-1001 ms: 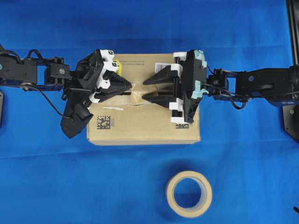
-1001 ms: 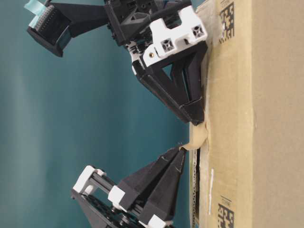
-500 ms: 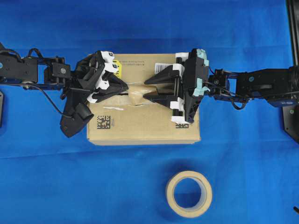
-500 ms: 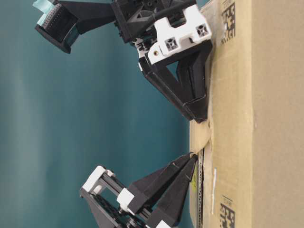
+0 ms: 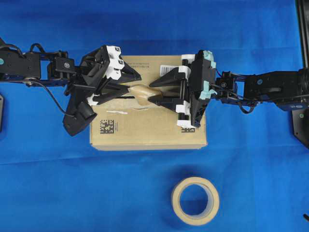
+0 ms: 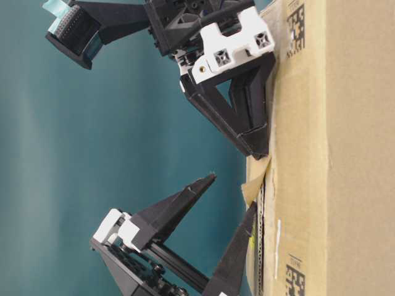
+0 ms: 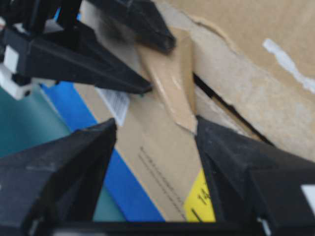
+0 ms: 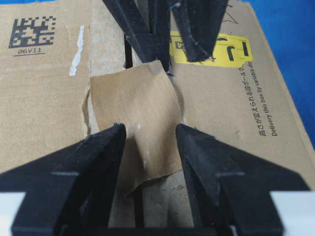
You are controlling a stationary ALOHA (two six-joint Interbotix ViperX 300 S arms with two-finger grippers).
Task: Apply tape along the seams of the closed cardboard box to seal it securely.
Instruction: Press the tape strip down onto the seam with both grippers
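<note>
One piece of tape (image 5: pixel 140 93) lies part-lifted over the seams (image 8: pixel 129 53) between both wide-open, empty pincers, left pincer (image 5: pixel 129 85) and right pincer (image 5: pixel 155 91); pressing it flat onto the cardboard box (image 5: pixel 145 130) is judged next.

This looks like a robotics lab bench rather than a home or shop. A plain blue cloth (image 5: pixel 145 24) covers the whole work surface, and two black-and-white robot arms reach in from opposite sides with exposed cables. A flat teal backdrop (image 6: pixel 92 154) fills the table-level view. A black metal frame rail (image 5: pixel 301 29) stands at the right edge of the overhead view.
</note>
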